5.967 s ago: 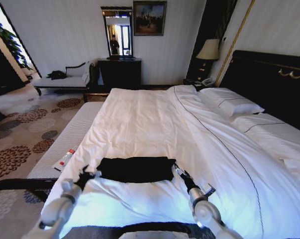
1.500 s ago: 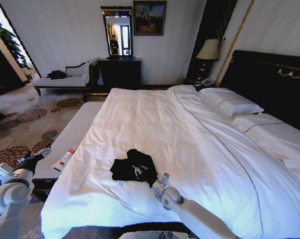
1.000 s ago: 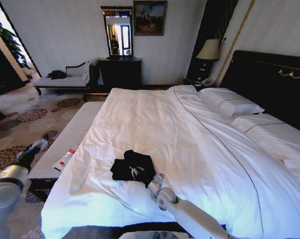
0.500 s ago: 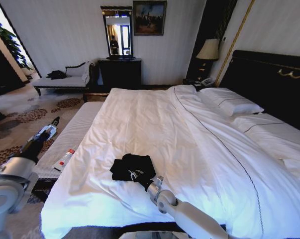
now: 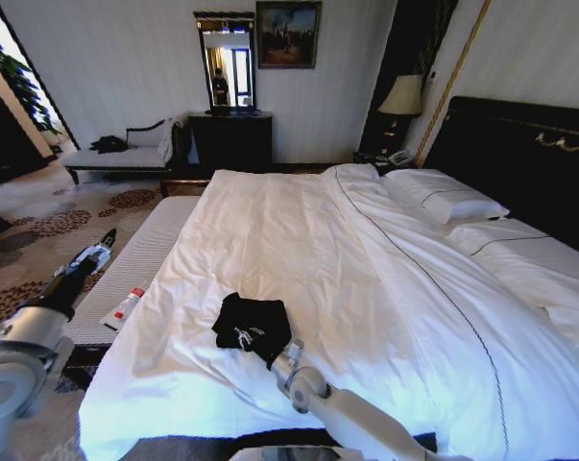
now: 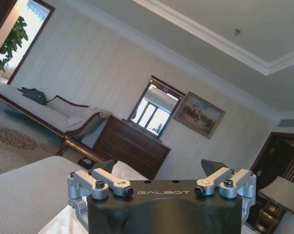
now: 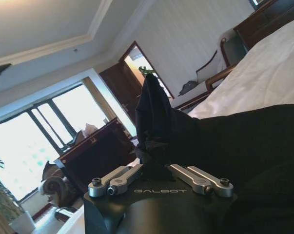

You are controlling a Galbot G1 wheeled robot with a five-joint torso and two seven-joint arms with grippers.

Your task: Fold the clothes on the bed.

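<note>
Right now my right gripper (image 5: 273,351) pinches the black T-shirt (image 5: 253,327), bunched near the bed's (image 5: 299,240) foot, mid-fold. My left gripper (image 5: 99,250) hangs wide open off the bedside. Next I'd go on folding the cloth.

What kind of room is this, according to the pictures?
Probably a hotel bedroom: a large bed with white sheets and pillows, a bedside lamp, and a dresser under a mirror. A black T-shirt lies bunched on the bed.
</note>
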